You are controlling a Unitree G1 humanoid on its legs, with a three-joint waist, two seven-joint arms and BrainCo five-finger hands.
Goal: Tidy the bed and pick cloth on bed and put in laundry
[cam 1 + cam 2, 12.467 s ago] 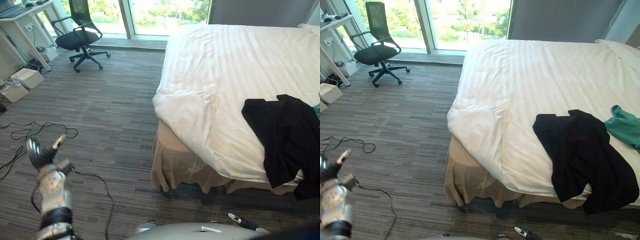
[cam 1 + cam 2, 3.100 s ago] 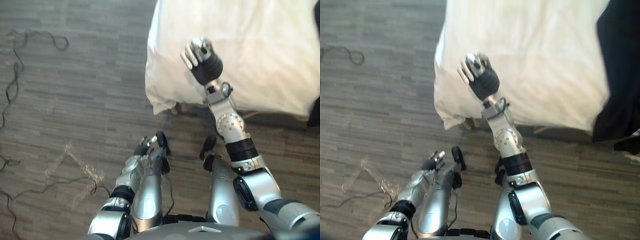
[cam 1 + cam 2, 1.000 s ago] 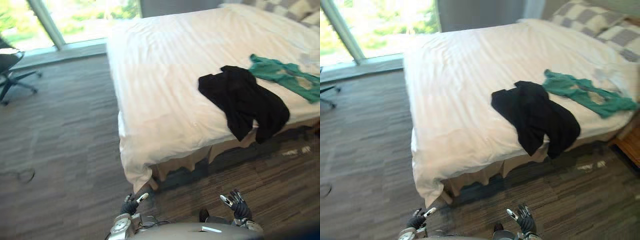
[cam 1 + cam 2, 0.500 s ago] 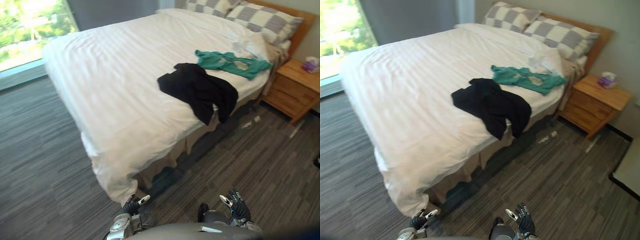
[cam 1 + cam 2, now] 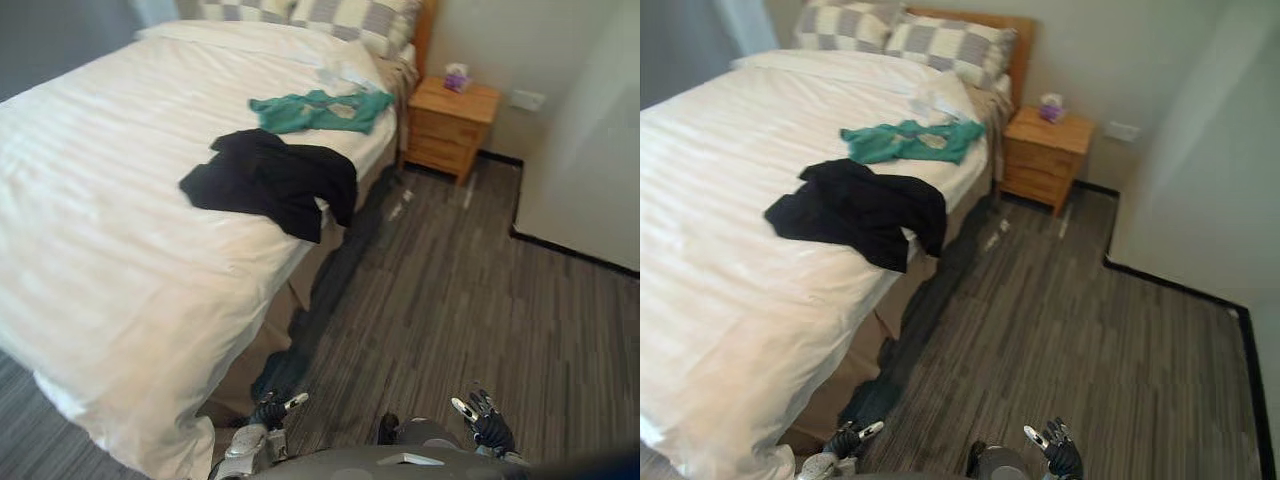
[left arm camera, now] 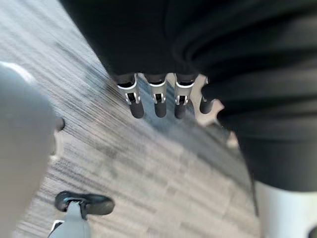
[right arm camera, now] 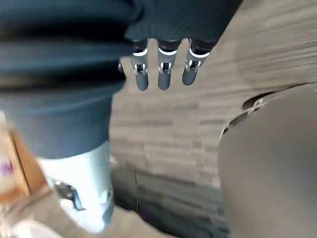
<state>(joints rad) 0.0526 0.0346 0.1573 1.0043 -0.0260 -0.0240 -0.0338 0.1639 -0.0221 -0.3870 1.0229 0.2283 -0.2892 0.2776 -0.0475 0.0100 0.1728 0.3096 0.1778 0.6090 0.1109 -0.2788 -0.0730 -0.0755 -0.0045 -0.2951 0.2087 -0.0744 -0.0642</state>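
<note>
Fingers [image 6: 159, 101] on my left hand [image 5: 270, 411] and right hand [image 5: 487, 428] hang straight, holding nothing, low over the floor [image 5: 450, 300]; the black cloth [image 5: 270, 180] lies at the right edge of the bed [image 5: 90, 260], green cloth [image 5: 315, 110] beyond it

I'm driving in a bedroom here. Big bed [image 5: 710, 330] with a white duvet [image 5: 100, 240], checked pillows [image 5: 945, 45] against a wooden headboard [image 5: 1023, 35], and a wooden nightstand [image 5: 1045, 155] right beside it
</note>
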